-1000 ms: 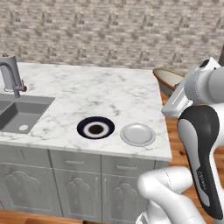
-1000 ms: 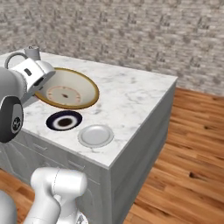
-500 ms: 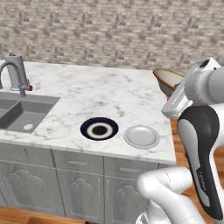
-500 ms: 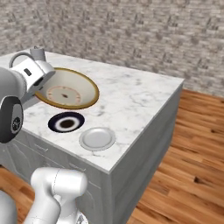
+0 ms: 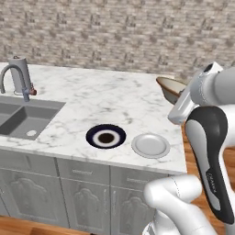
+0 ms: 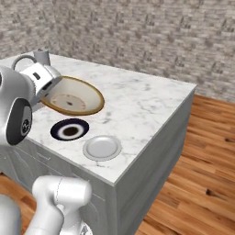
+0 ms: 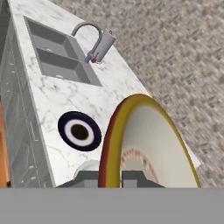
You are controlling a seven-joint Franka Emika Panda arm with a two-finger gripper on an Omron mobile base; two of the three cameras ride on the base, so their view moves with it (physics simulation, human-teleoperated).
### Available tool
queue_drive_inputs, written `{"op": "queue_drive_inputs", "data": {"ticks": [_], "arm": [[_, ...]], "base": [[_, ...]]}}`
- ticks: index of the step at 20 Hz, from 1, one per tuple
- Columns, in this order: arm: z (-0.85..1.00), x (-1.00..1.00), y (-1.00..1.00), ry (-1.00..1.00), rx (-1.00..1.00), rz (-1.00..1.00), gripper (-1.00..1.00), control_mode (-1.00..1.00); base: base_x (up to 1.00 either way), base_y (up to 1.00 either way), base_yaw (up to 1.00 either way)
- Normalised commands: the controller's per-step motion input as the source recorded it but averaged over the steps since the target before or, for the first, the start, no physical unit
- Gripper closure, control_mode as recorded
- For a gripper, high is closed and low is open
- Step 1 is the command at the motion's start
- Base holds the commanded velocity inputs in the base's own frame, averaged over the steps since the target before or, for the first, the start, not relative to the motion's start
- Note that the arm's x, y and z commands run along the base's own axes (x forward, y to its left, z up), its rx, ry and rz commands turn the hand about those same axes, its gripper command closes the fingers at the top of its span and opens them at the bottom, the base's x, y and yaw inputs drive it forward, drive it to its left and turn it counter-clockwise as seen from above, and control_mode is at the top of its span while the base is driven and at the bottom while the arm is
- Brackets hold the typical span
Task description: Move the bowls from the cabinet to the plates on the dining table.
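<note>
So I'm holding a bowl (image 6: pixel 73 96) right now, my pincer (image 7: pixel 113 177) pinching its rim at the bottom middle of the hand view, with the bowl standing on edge there, cream inside facing right. In the right base view it's hanging tilted over the marble counter (image 6: pixel 142 101), upper left of the two plates. The black plate (image 5: pixel 106 136) and the pale grey plate (image 5: pixel 150 145) are sitting side by side near the counter's front edge, both bare. The sink (image 5: pixel 18 120) and faucet (image 5: pixel 18 78) are sitting off at the left.
</note>
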Motion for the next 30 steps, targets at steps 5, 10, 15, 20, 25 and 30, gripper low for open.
{"op": "queue_drive_inputs", "data": {"ticks": [5, 10, 15, 20, 25, 30], "arm": [[-0.22, 0.19, 0.00, 0.12, 0.00, 0.04, 1.00, -1.00], [-0.30, 0.26, 0.05, 0.09, -0.02, 0.04, 1.00, -1.00], [-0.41, 0.33, 0.10, 0.06, -0.06, 0.02, 1.00, -1.00], [-0.45, 0.33, 0.03, 0.01, -0.09, 0.00, 1.00, -1.00], [-0.38, 0.31, 0.00, 0.00, -0.08, 0.00, 1.00, -1.00], [-0.25, 0.27, 0.02, 0.01, -0.04, 0.00, 1.00, -1.00]], "base": [[0.00, 0.00, 0.00], [0.00, 0.00, 0.00], [0.00, 0.00, 0.00], [0.00, 0.00, 0.00], [0.00, 0.00, 0.00], [0.00, 0.00, 0.00]]}}
